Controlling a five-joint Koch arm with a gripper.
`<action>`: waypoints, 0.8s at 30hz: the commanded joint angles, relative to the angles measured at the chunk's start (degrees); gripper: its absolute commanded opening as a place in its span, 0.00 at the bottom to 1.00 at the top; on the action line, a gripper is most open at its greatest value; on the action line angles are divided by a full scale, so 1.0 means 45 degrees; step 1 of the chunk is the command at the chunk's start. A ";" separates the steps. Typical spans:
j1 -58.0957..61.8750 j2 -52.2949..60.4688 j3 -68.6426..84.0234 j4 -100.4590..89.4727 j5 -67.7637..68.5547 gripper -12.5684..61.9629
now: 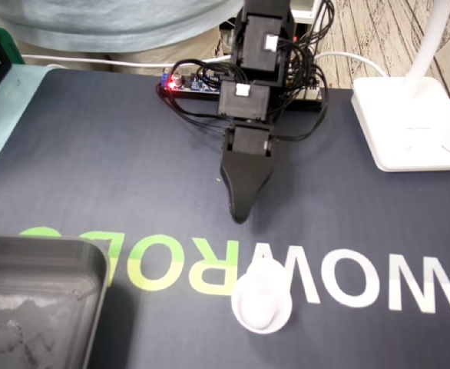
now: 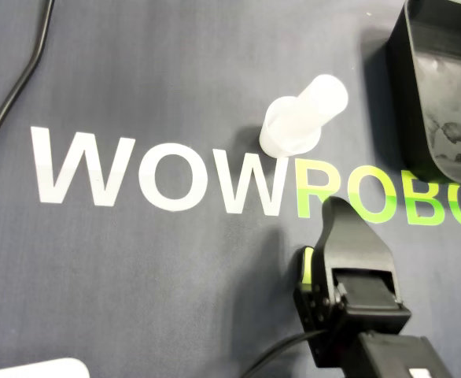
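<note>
On the mat (image 1: 94, 154) sits a frosted-white tube (image 1: 261, 300).

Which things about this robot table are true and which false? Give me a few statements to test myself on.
1. The end effector grips the white container. False: its tip hangs short of the container, with mat showing between them.
2. A dark tray lies at the lower left of the fixed view. True.
3. The container sits inside the tray. False: it stands on the mat by the printed letters, well apart from the tray.
4. A white lamp base stands at the right of the fixed view. True.
</note>
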 commanded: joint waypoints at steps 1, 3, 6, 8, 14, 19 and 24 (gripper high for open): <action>-0.0117 0.0996 0.0215 -0.0273 -0.0137 0.62; -0.0117 0.0996 -0.0039 -0.0273 -0.0137 0.62; -0.0117 0.0996 -0.0527 -0.0273 -0.0117 0.62; -0.0117 0.0996 -0.0820 -0.0254 -0.0098 0.62; -0.0117 0.0996 -0.1426 -0.0254 -0.0117 0.62; -0.0137 0.0996 -0.2207 -0.0215 -0.0117 0.62; -0.0117 0.0996 -0.2969 -0.0215 -0.0098 0.62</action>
